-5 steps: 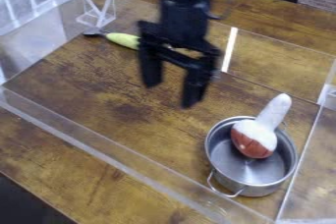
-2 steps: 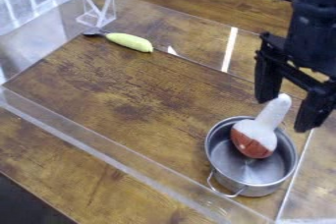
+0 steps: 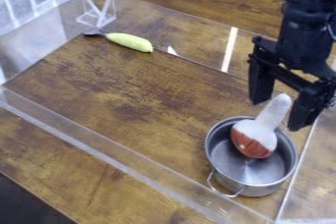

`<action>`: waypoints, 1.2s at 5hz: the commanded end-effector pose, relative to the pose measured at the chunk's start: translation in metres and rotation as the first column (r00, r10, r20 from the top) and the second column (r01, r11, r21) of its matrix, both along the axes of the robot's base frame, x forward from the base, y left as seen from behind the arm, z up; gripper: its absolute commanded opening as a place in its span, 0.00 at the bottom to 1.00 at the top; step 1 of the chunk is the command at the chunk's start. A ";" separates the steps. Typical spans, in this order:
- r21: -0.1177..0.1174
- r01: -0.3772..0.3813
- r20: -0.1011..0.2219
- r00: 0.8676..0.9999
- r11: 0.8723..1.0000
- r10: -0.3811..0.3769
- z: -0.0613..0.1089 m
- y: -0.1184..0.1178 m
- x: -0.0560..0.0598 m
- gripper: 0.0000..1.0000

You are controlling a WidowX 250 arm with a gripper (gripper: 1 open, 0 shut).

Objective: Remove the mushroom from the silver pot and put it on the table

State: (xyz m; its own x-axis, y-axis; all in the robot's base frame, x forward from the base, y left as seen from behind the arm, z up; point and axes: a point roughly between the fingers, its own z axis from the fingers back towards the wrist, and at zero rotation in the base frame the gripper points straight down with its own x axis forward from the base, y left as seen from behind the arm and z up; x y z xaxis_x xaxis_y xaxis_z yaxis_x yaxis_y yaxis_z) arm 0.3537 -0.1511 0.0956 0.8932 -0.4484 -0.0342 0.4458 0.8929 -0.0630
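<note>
The silver pot (image 3: pixel 250 169) sits at the lower right of the table (image 3: pixel 132 95). The mushroom (image 3: pixel 261 133) lies in it, reddish-brown cap down in the bowl and cream stem leaning up over the far rim. My black gripper (image 3: pixel 286 97) hangs just above the stem's upper end, pointing down. It is open, its two fingers spread wide, one left of the stem tip and one to its right. Nothing is held between them.
A slim yellow-green banana-like object (image 3: pixel 129 41) lies at the upper left, next to a small clear stand (image 3: pixel 97 12). Clear acrylic walls (image 3: pixel 118 154) edge the tabletop along the front and the right side, close to the pot.
The gripper has travelled right from the table's middle to above the pot and turned slightly. In the last half second it barely moved. Mushroom and pot stay in place.
</note>
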 end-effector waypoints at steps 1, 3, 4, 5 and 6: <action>-0.024 -0.034 0.034 0.999 0.999 0.035 0.014 0.013 0.007 1.00; -0.040 -0.042 0.009 0.999 0.998 0.042 -0.003 0.023 0.016 1.00; -0.049 -0.037 0.003 0.999 0.998 0.038 -0.016 0.026 0.023 1.00; -0.050 -0.021 0.001 1.000 0.998 0.022 -0.021 0.021 0.027 1.00; -0.051 -0.003 -0.013 1.000 0.999 0.002 -0.023 0.015 0.029 1.00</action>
State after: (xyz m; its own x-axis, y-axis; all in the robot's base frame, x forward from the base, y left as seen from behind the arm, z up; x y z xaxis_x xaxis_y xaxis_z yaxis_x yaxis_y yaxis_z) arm 0.3762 -0.1328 0.0508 0.8921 -0.4434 -0.0865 0.4320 0.8933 -0.1240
